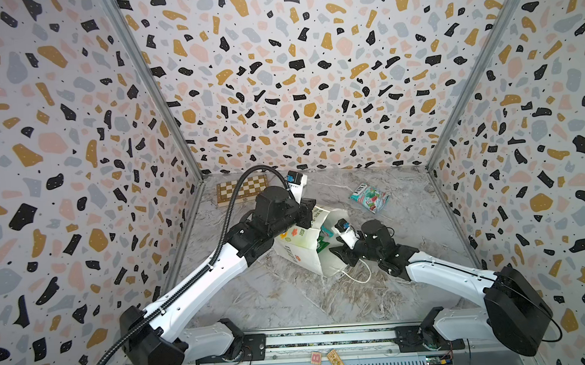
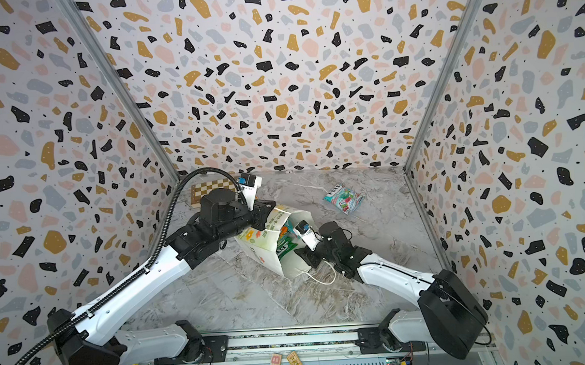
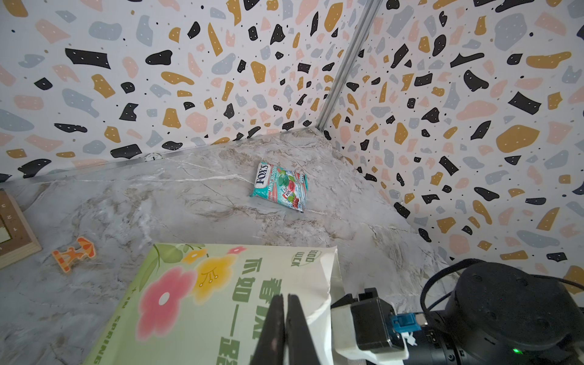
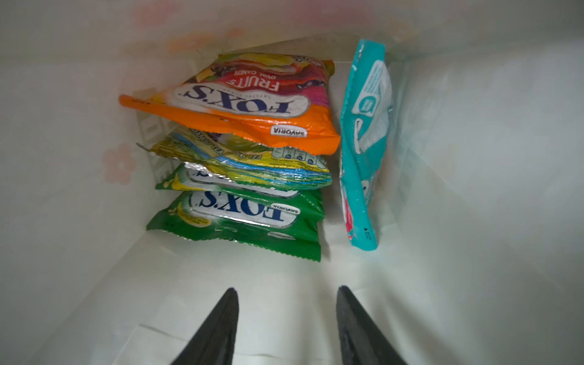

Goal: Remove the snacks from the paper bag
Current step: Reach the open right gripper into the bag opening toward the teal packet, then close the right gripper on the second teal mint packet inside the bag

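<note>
Nearest, on the marble bench (image 1: 289, 302), a thin white cord handle (image 1: 354, 281) trails from the paper bag (image 1: 299, 254) (image 2: 260, 252), which lies tipped over mid-bench with its mouth turned to the right. The right claw (image 4: 287, 289) reaches into that mouth. Its fingers stand apart with nothing between them, and they touch no packet.

Just beyond them, deeper in the bag, four packets are stacked face to face: an orange packet (image 4: 227, 104) at one end, a yellow-green packet (image 4: 246, 161) next to it, then two green packets (image 4: 240, 218). A teal packet (image 4: 363, 142) stands on edge just beside the stack, against the bag's inner wall. In both top views a little green and teal shows through the mouth.

At the bag's far left side sits the left claw (image 3: 285, 297), its fingers closed together against the printed face with the red flower and green lettering. Whether any paper is pinched between them I cannot tell.

Farther off to the right, well apart from the bag, a loose teal packet (image 1: 369, 197) (image 2: 343, 198) (image 3: 279, 186) lies flat on the bench near the far right corner. At the far left a chessboard (image 1: 242, 190) (image 2: 213, 190) lies by the wall, and a small orange item (image 3: 74, 252) lies on the bench between it and the bag.
</note>
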`<state>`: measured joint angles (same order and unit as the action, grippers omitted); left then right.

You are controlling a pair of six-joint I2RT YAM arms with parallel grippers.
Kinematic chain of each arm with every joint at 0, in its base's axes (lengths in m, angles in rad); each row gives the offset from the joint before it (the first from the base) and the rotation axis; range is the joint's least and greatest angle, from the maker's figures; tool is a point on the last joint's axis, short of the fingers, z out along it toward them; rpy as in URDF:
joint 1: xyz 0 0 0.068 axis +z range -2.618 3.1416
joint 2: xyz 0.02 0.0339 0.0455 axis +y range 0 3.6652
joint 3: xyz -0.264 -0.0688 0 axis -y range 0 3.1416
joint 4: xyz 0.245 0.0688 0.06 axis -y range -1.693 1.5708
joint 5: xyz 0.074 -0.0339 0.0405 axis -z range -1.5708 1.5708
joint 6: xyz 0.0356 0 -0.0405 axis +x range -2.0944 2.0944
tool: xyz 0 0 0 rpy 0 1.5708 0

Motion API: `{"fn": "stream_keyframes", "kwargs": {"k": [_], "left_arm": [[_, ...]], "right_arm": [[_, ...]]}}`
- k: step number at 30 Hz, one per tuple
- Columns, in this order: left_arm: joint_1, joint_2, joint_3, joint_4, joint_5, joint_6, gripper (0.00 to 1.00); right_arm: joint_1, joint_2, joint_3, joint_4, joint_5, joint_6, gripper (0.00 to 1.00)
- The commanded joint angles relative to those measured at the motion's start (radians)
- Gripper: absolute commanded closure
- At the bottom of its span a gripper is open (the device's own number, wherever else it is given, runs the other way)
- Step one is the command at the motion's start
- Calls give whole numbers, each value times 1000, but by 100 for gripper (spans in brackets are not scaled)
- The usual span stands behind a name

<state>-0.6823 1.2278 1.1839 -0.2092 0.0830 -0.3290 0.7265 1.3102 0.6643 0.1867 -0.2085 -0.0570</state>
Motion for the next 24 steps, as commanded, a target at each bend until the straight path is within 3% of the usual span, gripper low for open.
{"fn": "stream_keyframes", "kwargs": {"k": [1, 11, 24], "left_arm": [[-2, -20, -6, 44, 17, 3, 100], [-2, -17, -6, 44, 34, 4, 100], [-3, -20, -4, 37, 50, 8, 100]], "right_arm": [[17, 26, 51, -7, 109, -24, 48], [38, 118, 96, 24, 260, -27, 50], [39, 229, 157, 91, 331, -45, 53]]}}
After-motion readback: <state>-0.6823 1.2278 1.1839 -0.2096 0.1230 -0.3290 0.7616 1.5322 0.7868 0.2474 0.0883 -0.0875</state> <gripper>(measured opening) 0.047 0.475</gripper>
